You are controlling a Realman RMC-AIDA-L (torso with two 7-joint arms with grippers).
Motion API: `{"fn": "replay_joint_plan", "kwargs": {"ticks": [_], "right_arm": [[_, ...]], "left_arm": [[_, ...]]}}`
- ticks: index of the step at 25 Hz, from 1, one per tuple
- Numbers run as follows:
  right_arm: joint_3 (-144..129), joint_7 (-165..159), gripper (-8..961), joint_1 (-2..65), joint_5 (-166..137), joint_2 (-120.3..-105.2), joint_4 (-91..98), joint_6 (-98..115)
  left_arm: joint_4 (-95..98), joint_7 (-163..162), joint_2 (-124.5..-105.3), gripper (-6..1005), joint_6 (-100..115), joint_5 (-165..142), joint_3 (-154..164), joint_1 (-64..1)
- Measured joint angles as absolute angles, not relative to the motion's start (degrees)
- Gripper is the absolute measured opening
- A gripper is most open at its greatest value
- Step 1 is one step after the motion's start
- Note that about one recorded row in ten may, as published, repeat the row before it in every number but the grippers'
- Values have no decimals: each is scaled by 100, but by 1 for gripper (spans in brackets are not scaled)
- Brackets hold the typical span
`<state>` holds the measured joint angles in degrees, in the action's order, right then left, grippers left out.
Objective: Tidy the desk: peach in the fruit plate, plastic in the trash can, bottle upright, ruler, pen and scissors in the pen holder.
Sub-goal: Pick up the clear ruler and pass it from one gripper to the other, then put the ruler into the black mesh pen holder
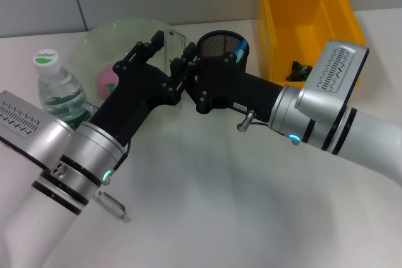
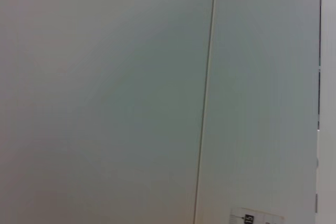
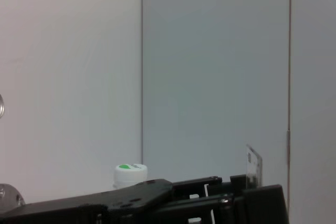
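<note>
While both arms meet above the table, right gripper at a clear ruler (image 1: pixel 174 47), grip unclear, left gripper opening beside it, pen holder (image 1: pixel 222 49) behind, bottle (image 1: pixel 59 89) upright.

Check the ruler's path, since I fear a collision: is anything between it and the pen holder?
Nothing but an end effector. The right end effector sits against the pen holder's near side, with the ruler beside it, grip unclear.

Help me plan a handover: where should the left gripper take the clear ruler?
Probably the free upper half of the ruler, pinched across its flat faces. It stands upright with its lower end by the right gripper, whose grip on it is unclear, so come from the plate side, where the left gripper is.
</note>
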<state>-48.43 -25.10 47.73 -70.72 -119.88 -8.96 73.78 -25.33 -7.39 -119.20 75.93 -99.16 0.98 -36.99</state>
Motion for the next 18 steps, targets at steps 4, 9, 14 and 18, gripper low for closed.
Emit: {"fn": "replay_joint_plan", "kwargs": {"ticks": [4, 9, 14, 18], "right_arm": [[-4843, -2518, 29, 4772, -7072, -11988, -896, 7377], [-4840, -2541, 36, 4773, -7057, -11988, -896, 7374], [-4701, -2546, 43, 4734, -7061, -11988, -883, 7395], [-4610, -2552, 49, 4672, -7057, -11988, -864, 7476]], "left_arm": [[-2529, -751, -11918, 613, 7619, -9910, 47, -3666], [-2515, -807, -11918, 748, 7686, -9959, 44, -3643], [-2391, -934, -11892, 782, 7832, -10186, 51, -3602], [-1872, -1780, -11865, 808, 8204, -10668, 32, -3511]]}}
